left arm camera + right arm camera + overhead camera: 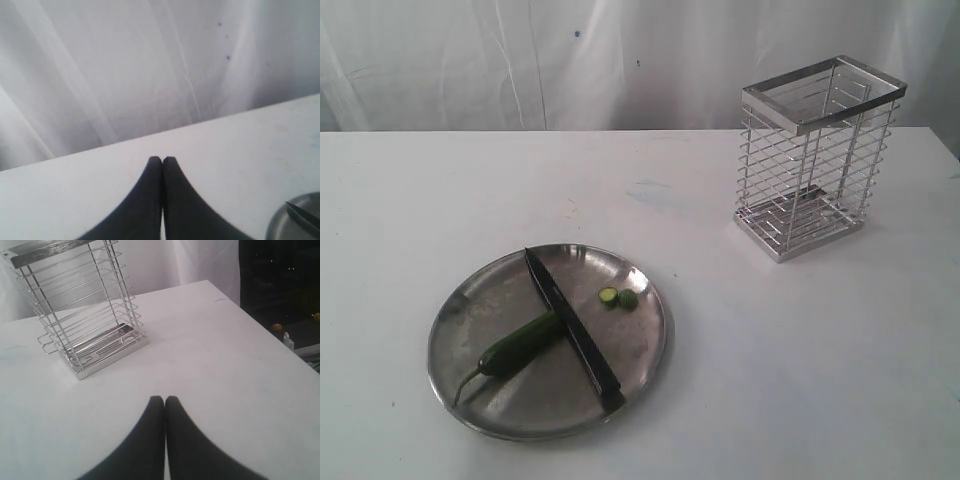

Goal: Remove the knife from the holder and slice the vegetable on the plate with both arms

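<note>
Both grippers off the work: left gripper [162, 159] has its fingers pressed together on nothing, over bare table [770, 380]. Right gripper [164, 399] is the same, tips together and empty. Nearest us in the exterior view we have the plate [535, 395], sitting near-left on the table. The knife [572, 330] lies flat on it, long axis diagonal: tip toward the far-left rim, handle reaching the near-right rim. The chili [520, 345] lies under the blade and crosses it, stem pointing near-left, cut end at the blade. Two slices [618, 297] sit side by side just right of the blade, on the plate. Further back on the right, the holder [815, 160] stands upright and well apart from the plate, with only its wire base showing inside. A white curtain [520, 60] hangs behind the table.
</note>
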{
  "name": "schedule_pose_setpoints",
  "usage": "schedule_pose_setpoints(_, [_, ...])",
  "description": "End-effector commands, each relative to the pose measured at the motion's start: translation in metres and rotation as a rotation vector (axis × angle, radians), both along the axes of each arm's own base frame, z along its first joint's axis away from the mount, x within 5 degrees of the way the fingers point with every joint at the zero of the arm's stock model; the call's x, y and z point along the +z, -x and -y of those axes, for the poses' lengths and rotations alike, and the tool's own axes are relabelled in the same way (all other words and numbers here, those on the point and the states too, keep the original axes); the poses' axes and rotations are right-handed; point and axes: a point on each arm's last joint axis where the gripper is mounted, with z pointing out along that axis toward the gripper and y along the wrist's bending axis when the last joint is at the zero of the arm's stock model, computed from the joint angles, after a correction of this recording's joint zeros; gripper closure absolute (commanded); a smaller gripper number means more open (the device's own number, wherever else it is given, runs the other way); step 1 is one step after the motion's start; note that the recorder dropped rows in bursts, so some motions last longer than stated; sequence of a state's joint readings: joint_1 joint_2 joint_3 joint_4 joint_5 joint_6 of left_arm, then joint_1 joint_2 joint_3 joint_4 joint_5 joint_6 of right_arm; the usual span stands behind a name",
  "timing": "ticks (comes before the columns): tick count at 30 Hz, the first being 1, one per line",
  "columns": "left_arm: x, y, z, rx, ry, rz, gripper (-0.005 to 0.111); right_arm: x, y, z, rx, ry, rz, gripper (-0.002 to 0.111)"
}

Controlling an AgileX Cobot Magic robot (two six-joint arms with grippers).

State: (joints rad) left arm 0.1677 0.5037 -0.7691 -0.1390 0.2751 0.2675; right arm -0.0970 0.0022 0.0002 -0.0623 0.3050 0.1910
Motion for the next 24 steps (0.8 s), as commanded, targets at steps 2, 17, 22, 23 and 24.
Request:
schedule_pose_setpoints(2, [0.006,0.028,0.000,0.084,-0.012,0.098,0.107,0.002,0.000,0.000,-0.003,0.003,0.017,0.108])
schedule_pose_setpoints(17, [-0.010,0.096,0.040,-0.172,0.496,0.267,0.107,0.002,0.000,0.000,-0.003,-0.005,0.018,0.108])
schedule_pose_setpoints(22, [-0.026,0.111,0.049,-0.248,0.517,0.211,0.107,0.002,0.000,0.000,-0.003,-0.007,0.018,0.108])
schedule_pose_setpoints(23, [-0.027,0.110,0.049,-0.245,0.491,0.208,0.107,0.002,0.000,0.000,-0.003,-0.007,0.018,0.108])
schedule_pose_setpoints(24, [-0.029,0.109,0.047,-0.223,0.435,0.202,0.107,0.002,0.000,0.000,-0.003,-0.007,0.018,0.108])
